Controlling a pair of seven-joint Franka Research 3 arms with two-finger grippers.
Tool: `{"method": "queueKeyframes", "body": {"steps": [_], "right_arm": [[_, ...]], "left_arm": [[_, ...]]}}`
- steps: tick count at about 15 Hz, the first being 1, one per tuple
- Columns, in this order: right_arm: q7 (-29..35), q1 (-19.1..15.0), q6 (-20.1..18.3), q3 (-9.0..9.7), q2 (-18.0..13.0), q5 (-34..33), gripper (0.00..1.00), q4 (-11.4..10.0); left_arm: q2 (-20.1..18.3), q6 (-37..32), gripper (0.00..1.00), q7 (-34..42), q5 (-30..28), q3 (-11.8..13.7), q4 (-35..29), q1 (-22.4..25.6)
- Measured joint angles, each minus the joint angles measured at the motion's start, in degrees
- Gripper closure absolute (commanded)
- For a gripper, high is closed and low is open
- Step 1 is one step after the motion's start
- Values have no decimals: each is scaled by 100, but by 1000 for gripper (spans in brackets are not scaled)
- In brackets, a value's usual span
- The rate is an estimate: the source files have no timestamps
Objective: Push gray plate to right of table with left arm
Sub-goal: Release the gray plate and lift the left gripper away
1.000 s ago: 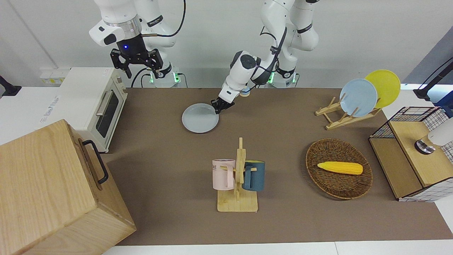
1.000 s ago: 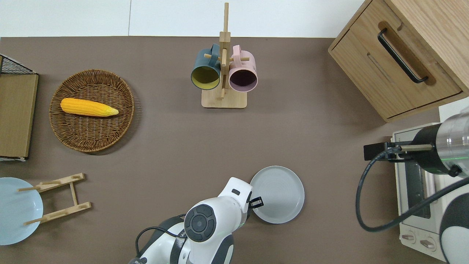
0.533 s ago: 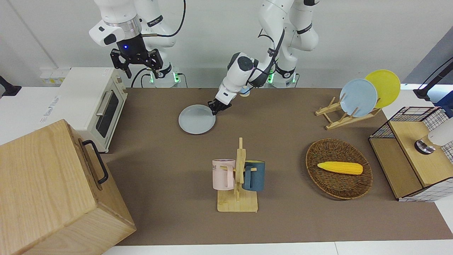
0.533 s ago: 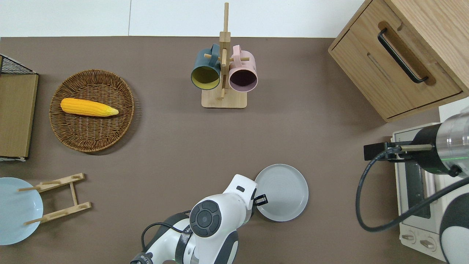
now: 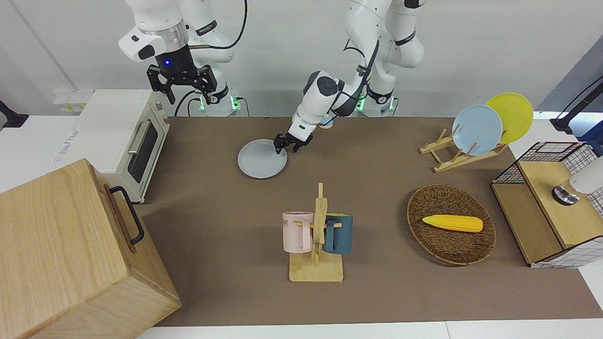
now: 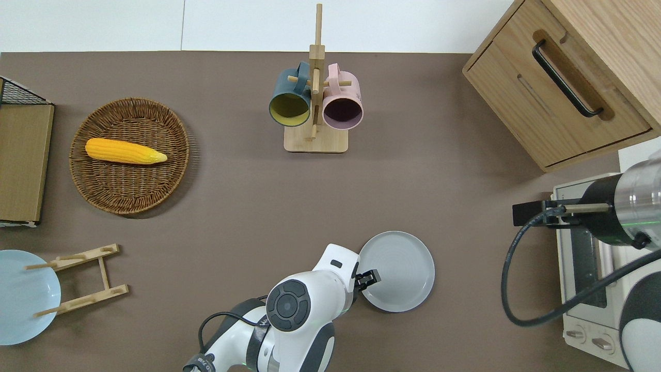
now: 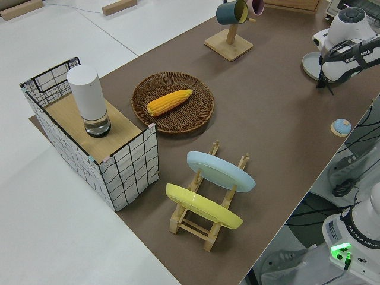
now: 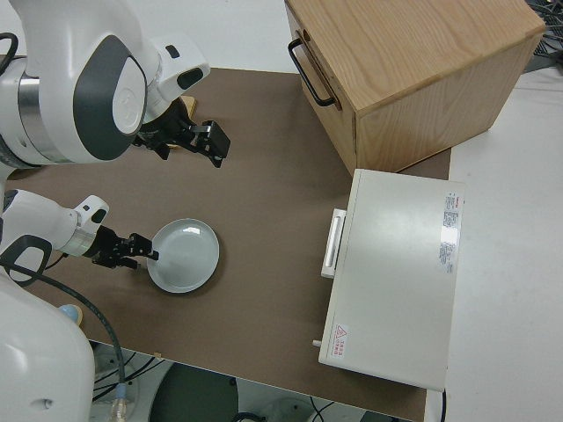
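Black left gripper (image 6: 367, 277), fingers spread wide, holding nothing, poised over the gray plate's (image 6: 400, 268) rim on the left arm's side. Plate flat on the table (image 6: 248, 206), near the robots, between mid-table and the toaster oven (image 5: 132, 136). Judged just after the push. Next: fingers back away from the rim, plate staying put. Right gripper (image 5: 181, 84) parked, fingers apart.

The left arm (image 6: 304, 305) covers a bit of the gray plate (image 6: 400, 268) rim overhead; the sky-blue plate (image 6: 20, 297) is cut off there.
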Motion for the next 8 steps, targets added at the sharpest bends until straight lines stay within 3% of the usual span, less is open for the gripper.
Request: {"method": "queueKeyframes", "body": {"steps": [8], "right_arm": [[0, 0, 0, 0, 0, 0, 5, 0]], "left_arm": [[-50, -220, 13, -3, 0, 235, 33, 20]]}}
